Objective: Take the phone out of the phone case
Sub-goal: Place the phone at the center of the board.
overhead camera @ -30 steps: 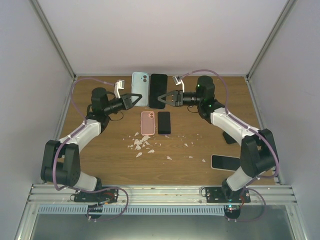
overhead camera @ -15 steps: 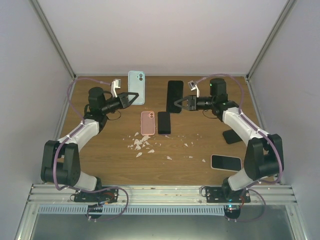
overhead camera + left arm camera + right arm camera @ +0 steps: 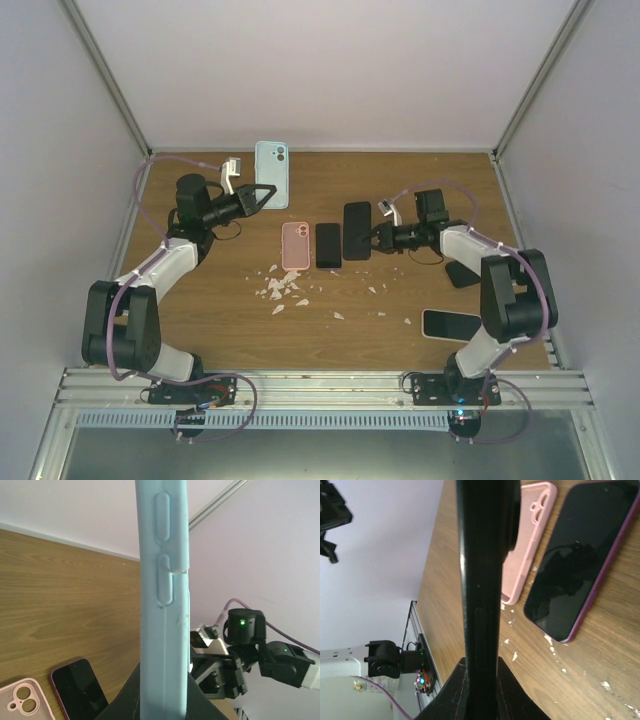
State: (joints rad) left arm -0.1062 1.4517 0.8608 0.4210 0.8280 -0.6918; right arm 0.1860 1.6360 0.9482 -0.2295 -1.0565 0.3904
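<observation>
Pale blue and matte, the phone case [image 3: 272,172] is clamped by its lower end in the left gripper [image 3: 264,194]. In the left wrist view it rises edge-on from between the dark fingers [image 3: 122,702]: a thick rounded rim with two moulded oblong button bumps and a small split beside the lower one. From above its back shows, with rounded corners and a camera cut-out in the far corner. The black phone [image 3: 357,230], a glossy flat slab, is out of the case and gripped at one end by the right gripper [image 3: 374,238]. In the right wrist view it shows as a smooth dark edge with one long slim button; whether it touches the wooden table [image 3: 200,310] cannot be told. Just beyond the right jaws' load lie a purple-edged phone [image 3: 328,244], screen up, and a soft-looking pink case [image 3: 295,245], side by side between the two grippers. White crumbs [image 3: 283,289] are scattered nearer the bases. The left arm reaches forward with its elbow bent, wrist angled inward and away. The right arm is folded tightly, wrist pointing inward. The two grippers are well apart.
</observation>
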